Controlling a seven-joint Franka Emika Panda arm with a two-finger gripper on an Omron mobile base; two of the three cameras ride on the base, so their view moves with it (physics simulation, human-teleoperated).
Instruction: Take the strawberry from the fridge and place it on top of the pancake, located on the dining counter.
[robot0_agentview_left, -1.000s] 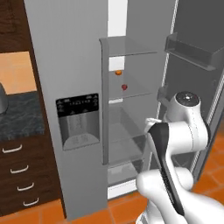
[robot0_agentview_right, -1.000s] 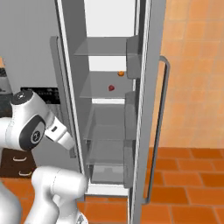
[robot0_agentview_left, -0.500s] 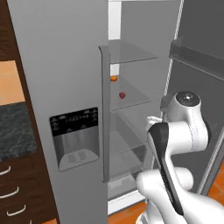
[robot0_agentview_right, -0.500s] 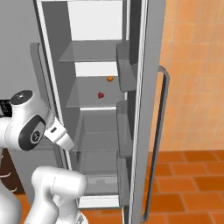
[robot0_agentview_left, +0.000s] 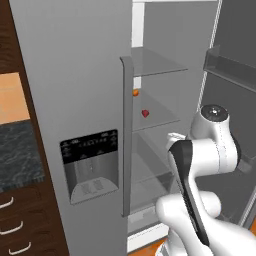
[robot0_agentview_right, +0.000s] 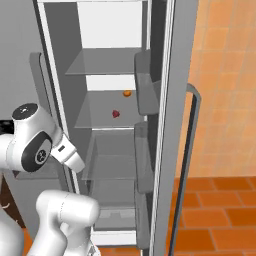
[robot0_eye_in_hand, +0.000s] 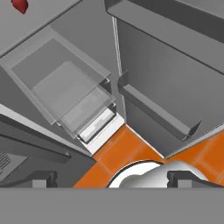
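Observation:
The grey fridge (robot0_agentview_left: 75, 90) stands with its right door (robot0_agentview_right: 170, 125) swung open. On its middle glass shelf lies the tiny red strawberry (robot0_agentview_left: 145, 113) (robot0_agentview_right: 116, 114), which also peeks in at the top left corner of the hand view (robot0_eye_in_hand: 19, 5). My gripper (robot0_eye_in_hand: 116, 179) is open and holds nothing. It hangs in front of the fridge, at about the height of the strawberry's shelf, and looks down at the clear drawers. The pancake and the dining counter are out of view.
A small orange fruit (robot0_agentview_left: 135, 93) (robot0_agentview_right: 127, 93) sits behind the strawberry. Door bins (robot0_agentview_right: 145, 90) jut in at the right of the opening. The closed left door carries a handle (robot0_agentview_left: 126, 135) and a dispenser (robot0_agentview_left: 90, 165). Clear drawers (robot0_eye_in_hand: 65, 92) sit above the orange tile floor (robot0_agentview_right: 215, 210).
The whole picture has shifted and the fridge has grown larger, so the base has driven closer. The arm keeps its pose and the gripper stays open.

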